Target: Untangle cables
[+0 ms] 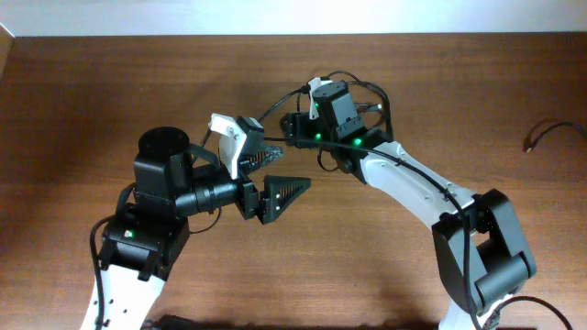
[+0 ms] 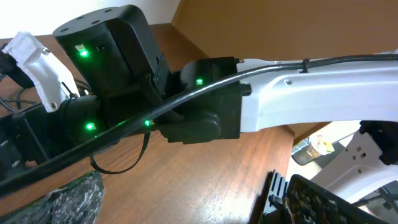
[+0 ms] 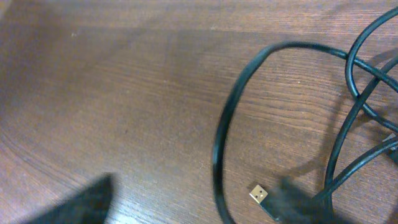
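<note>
Currently the cables (image 3: 217,163) are lying in overlapping black loops on the wooden table (image 1: 92,92), at its far middle and directly under the right gripper (image 3: 199,186). One gold-tipped USB plug (image 3: 259,193) is resting inside a loop. The right gripper's fingers are showing only as dark blurs, spread apart over the cords and gripping nothing. The left gripper (image 1: 275,174) is hanging just beside the tangle, jaws wide apart and empty. The right arm (image 2: 311,99) is blocking most of the left wrist view and is hiding most of the tangle from overhead. One loose cord (image 1: 548,126) is lying well apart at the right edge, cut off by the frame.
</note>
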### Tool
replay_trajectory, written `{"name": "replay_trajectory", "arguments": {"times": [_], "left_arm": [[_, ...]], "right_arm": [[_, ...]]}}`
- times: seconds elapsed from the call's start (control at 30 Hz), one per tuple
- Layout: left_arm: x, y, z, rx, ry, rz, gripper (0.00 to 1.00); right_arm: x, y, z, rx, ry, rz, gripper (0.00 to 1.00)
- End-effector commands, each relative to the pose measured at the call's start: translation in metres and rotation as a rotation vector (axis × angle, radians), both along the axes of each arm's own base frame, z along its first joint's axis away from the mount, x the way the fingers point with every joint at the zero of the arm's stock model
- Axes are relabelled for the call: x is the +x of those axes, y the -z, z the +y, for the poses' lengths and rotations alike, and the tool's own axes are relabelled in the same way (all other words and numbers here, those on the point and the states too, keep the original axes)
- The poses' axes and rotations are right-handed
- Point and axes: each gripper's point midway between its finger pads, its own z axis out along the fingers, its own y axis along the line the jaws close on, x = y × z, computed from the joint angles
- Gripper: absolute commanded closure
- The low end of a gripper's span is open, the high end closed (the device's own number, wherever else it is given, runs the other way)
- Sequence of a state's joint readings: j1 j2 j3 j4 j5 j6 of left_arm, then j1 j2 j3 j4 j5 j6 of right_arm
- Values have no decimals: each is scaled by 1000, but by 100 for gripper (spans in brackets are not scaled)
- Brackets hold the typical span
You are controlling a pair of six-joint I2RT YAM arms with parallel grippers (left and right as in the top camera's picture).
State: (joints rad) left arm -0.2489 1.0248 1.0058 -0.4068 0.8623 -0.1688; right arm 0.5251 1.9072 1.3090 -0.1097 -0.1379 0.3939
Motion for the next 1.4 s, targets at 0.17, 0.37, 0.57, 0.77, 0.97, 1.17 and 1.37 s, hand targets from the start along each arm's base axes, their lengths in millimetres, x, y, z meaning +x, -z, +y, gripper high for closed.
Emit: {"name": "replay_trajectory", "arguments": {"times": [0.17, 0.37, 0.57, 0.77, 0.97, 1.17, 1.37], "left_arm": [[18, 9, 15, 68, -136, -4, 1], [16, 32, 24, 80, -224, 178, 1], [-2, 25, 10, -6, -124, 275, 1], [-7, 32, 11, -16, -141, 365, 1], [-11, 36, 11, -9, -139, 391, 1], [4, 37, 19, 50, -193, 279, 1], [10, 22, 15, 15, -174, 203, 1]], "right_arm": [[-50, -150, -10, 20, -198, -291, 1], [-142, -212, 8, 109, -306, -302, 2], [-169, -214, -12, 79, -314, -255, 1], [-194, -234, -33, 90, -311, -276, 1], [-199, -266, -65, 82, -197, -394, 1], [-154, -255, -169, -305, 356, -466, 0], [-60, -132, -131, -370, 251, -175, 0]]}}
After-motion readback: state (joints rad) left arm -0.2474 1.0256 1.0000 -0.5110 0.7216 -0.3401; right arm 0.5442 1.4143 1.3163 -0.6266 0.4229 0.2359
